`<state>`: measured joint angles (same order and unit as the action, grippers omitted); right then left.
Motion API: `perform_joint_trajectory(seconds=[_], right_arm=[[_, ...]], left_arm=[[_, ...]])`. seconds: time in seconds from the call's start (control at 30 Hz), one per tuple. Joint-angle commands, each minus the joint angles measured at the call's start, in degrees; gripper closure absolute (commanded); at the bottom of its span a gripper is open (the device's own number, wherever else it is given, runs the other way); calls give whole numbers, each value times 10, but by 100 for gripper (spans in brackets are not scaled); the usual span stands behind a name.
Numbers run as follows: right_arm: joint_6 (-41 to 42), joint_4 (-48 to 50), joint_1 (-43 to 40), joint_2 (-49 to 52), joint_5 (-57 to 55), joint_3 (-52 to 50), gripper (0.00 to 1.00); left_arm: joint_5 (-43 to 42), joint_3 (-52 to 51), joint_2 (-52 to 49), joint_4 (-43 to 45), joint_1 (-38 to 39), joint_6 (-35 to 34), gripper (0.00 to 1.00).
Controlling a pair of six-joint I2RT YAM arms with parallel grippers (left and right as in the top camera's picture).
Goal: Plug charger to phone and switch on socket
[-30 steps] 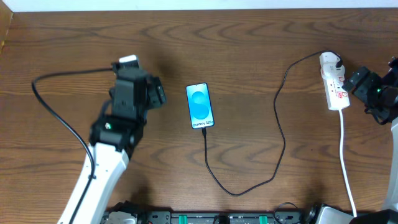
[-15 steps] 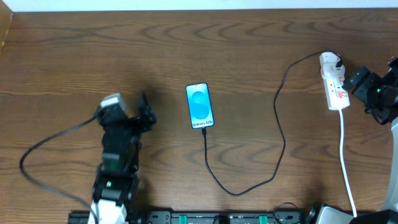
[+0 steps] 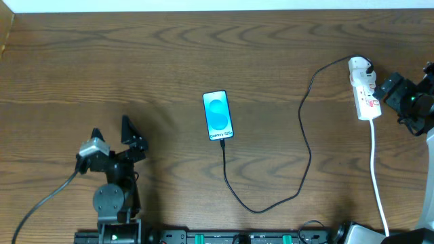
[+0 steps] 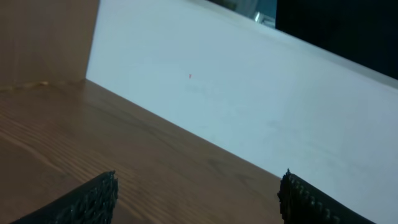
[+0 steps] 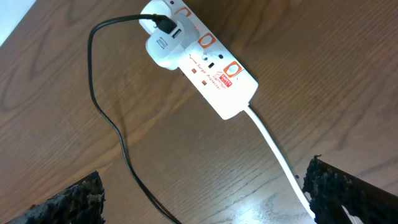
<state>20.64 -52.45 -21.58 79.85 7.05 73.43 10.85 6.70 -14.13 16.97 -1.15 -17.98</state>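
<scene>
The phone (image 3: 217,115) lies screen up at the table's middle, its cyan screen lit. The black charger cable (image 3: 303,135) meets the phone's bottom edge, loops toward the front and runs up to the white adapter (image 3: 359,66), which sits in the white power strip (image 3: 366,95). In the right wrist view the strip (image 5: 214,71), the adapter (image 5: 163,43) and the cable (image 5: 112,124) show. My right gripper (image 5: 205,199) is open and empty, just right of the strip in the overhead view (image 3: 392,88). My left gripper (image 3: 112,134) is open and empty at the front left, far from the phone.
The strip's thick white cord (image 3: 375,169) runs to the front edge at the right and also shows in the right wrist view (image 5: 273,149). The left wrist view shows its open fingers (image 4: 199,199), bare wood and a white wall (image 4: 249,93).
My left arm has pulled back from beside the phone toward the front left edge. The right arm, phone, cable and strip have not moved.
</scene>
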Motion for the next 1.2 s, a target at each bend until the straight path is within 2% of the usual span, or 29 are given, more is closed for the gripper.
perform_joint_trajectory(seconds=[0.0,0.1,0.3,0.5,0.63,0.8,1.17], right_arm=[[8,1,-1,-5,2,3,1],[8,1,-1,-5,2,3,1],[8,1,-1,-5,2,3,1],[8,1,-1,-5,2,3,1],[8,1,-1,-5,2,3,1],[8,1,-1,-5,2,3,1],[8,1,-1,-5,2,3,1]], left_arm=[[-9,-32,49,2,-12,3,18],[-27,-64,87,3,-21,3,17],[-44,-65,141,-90,-37,2,18],[-49,-65,141,-159,-38,7,18],[-77,-65,141,-207,-38,46,18],[-131,-65,141,-212,-38,129,18],[-130,-65,139,-210,-38,130,18]])
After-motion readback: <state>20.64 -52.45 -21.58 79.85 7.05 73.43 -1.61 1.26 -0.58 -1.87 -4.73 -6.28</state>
